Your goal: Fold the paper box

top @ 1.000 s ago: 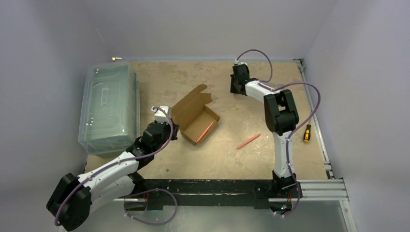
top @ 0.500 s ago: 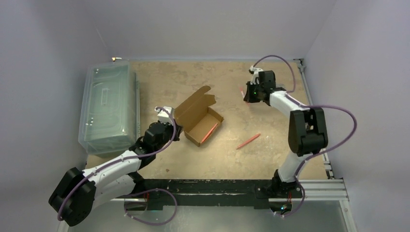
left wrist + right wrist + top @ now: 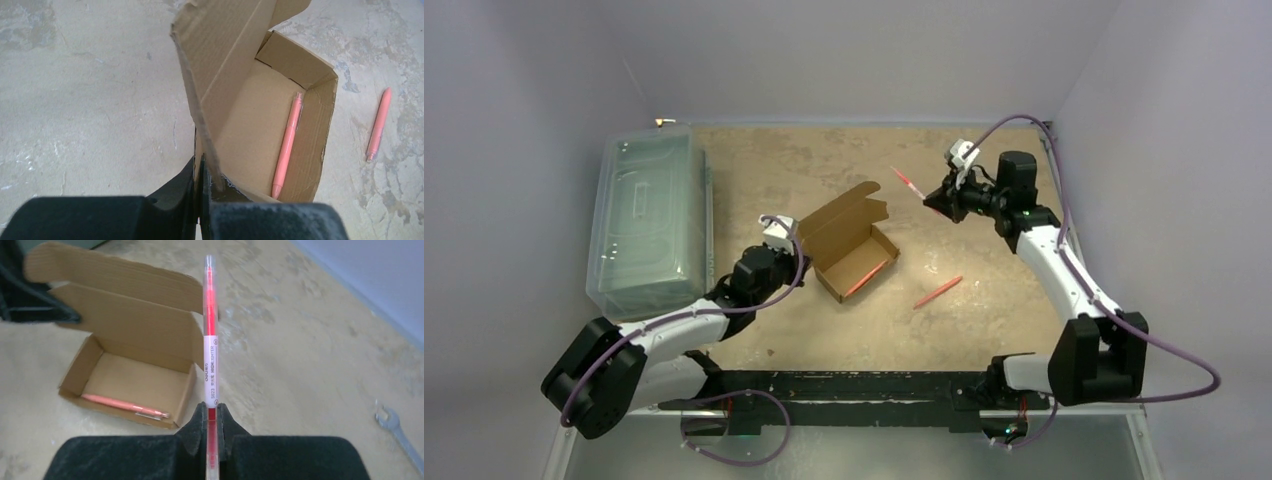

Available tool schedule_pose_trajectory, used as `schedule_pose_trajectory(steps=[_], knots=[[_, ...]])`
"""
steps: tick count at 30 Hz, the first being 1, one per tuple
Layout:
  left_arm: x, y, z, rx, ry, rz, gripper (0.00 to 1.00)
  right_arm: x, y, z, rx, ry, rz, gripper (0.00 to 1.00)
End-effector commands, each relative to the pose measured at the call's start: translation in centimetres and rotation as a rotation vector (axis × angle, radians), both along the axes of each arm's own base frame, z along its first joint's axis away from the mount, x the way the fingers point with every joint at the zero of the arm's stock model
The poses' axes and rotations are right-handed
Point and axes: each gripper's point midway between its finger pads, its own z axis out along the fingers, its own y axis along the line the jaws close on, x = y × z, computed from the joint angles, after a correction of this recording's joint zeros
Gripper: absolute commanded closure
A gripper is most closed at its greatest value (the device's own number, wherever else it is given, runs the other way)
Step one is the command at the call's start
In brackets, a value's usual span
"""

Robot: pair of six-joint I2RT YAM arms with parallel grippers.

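1. Firmly clenched, the left pincer (image 3: pixel 200 172) pinches the near edge of the paper box (image 3: pixel 260 115), where the raised lid meets the tray wall; its fingers press flat on either side of the cardboard.
2. The right pincer (image 3: pixel 212 415) is closed tight on the lower end of a red highlighter (image 3: pixel 211 330), which sticks straight out past the fingertips, clear of the counter (image 3: pixel 824 165).
3. The paper box sits about mid-counter with its tray formed, the walls upright and the lid standing open and tilted back on the far side.
4. A pink pen (image 3: pixel 287 145) lies inside the tray along the wall opposite the lid. A second pink pen (image 3: pixel 938 291) lies on the counter just to the right of the box.
5. A clear bin (image 3: pixel 644 225) stands at the counter's left edge, and a wrench (image 3: pixel 397 432) lies off to the right in the right wrist view.
6. Compared with a second ago:
   - The right arm has swung out to the right and lifted, carrying the highlighter up from the far part of the counter.
   - Its pincer has narrowed onto the highlighter.
   - The left arm has reached further in, and the box has slid a little to the right with it.
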Motion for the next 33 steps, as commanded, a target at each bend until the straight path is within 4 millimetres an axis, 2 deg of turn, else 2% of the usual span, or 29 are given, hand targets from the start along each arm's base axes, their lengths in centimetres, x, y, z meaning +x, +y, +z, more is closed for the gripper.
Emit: schedule_pose_trajectory(steps=[1,3,5,8,10,15,20,22,25,29,33], knots=[[1.2,-1.5,2.1,0.0,-0.065,-0.061,1.0,-3.9,2.8,1.9,-0.034,-0.238,0.344,1.0],[1.3,-1.9,2.1,0.004,-0.069,-0.086,1.0,-5.0,3.9,1.1,-0.096,-0.293,0.443,1.0],[1.2,-2.3,2.1,0.007,-0.072,-0.109,1.0,-6.4,6.2,-0.3,-0.186,-0.313,0.55,1.0],[1.1,-2.7,2.0,0.008,-0.068,-0.137,1.0,-7.1,8.7,-2.2,-0.298,-0.344,0.632,1.0],[0.9,-2.8,1.9,0.007,-0.063,-0.148,1.0,-7.3,9.6,-3.3,-0.36,-0.353,0.657,1.0],[0.8,-2.9,1.7,-0.001,-0.059,-0.15,1.0,-8.4,10.4,-6.5,-0.438,-0.339,0.708,1.0],[0.5,-3.2,1.3,-0.011,-0.044,-0.166,1.0,-7.5,10.5,-9.6,-0.526,-0.284,0.678,0.99],[0.5,-3.3,1.2,-0.014,-0.038,-0.17,1.0,-7.1,10.6,-10.3,-0.551,-0.271,0.653,0.87],[0.4,-3.3,1.0,-0.015,-0.031,-0.171,1.0,-6.1,10.5,-10.2,-0.566,-0.241,0.572,0.61],[0.4,-3.2,0.8,-0.012,-0.025,-0.166,1.0,-6.1,9.8,-7.1,-0.513,-0.249,0.525,0.4],[0.4,-3.3,0.8,-0.009,-0.019,-0.168,1.0,-9.8,6.5,-4.6,-0.403,-0.265,0.679,0.22]])
